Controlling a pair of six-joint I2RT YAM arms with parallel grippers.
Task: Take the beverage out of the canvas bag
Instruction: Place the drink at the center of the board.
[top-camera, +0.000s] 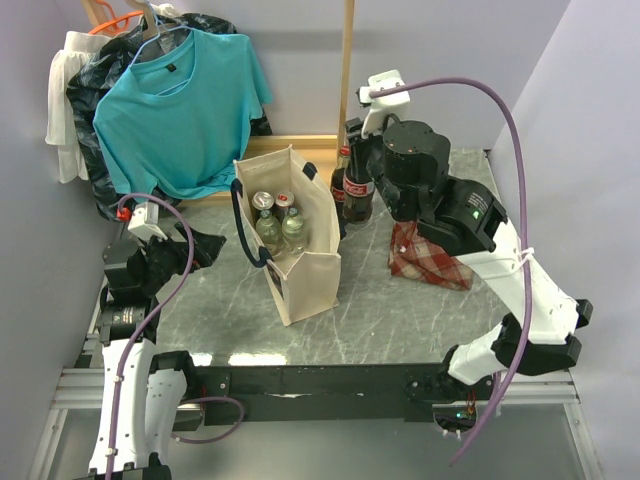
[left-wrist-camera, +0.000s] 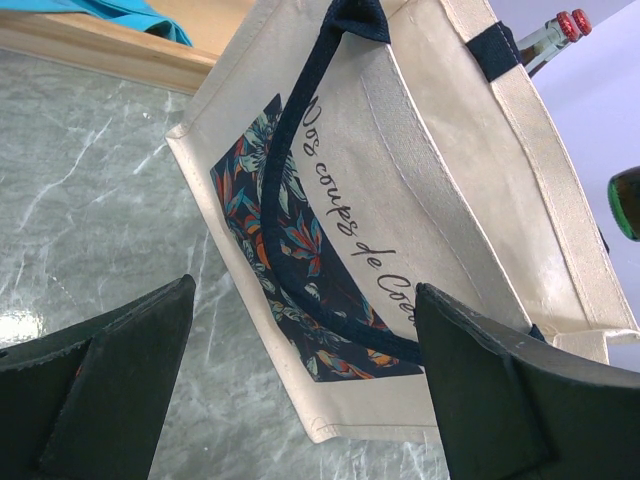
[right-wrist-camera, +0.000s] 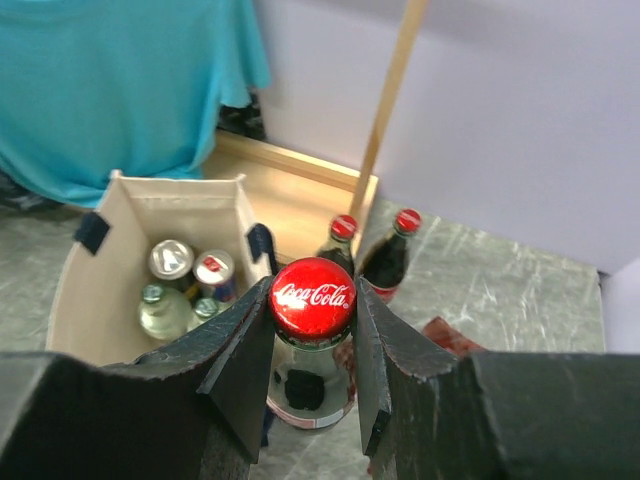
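We find the right fingers (right-wrist-camera: 245, 350) closed on the neck of a Coca-Cola bottle (right-wrist-camera: 313, 298), just under its red cap. The bottle is upright and outside the canvas bag (right-wrist-camera: 95, 290), which stands just left of these fingers. Inside the bag we see two cans (right-wrist-camera: 193, 266) and two clear bottles (right-wrist-camera: 165, 312). Two more cola bottles (right-wrist-camera: 388, 262) stand beyond the fingers. The left fingers (left-wrist-camera: 130, 350) are wide open and hold nothing, with the bag's printed side just ahead of them on the tabletop (left-wrist-camera: 90, 200).

One canvas bag (top-camera: 305, 280) holds two cans (right-wrist-camera: 172, 258) and two clear bottles (right-wrist-camera: 160, 310). Three cola bottles (right-wrist-camera: 312, 297) and one plaid cloth (top-camera: 430, 255) are outside it.
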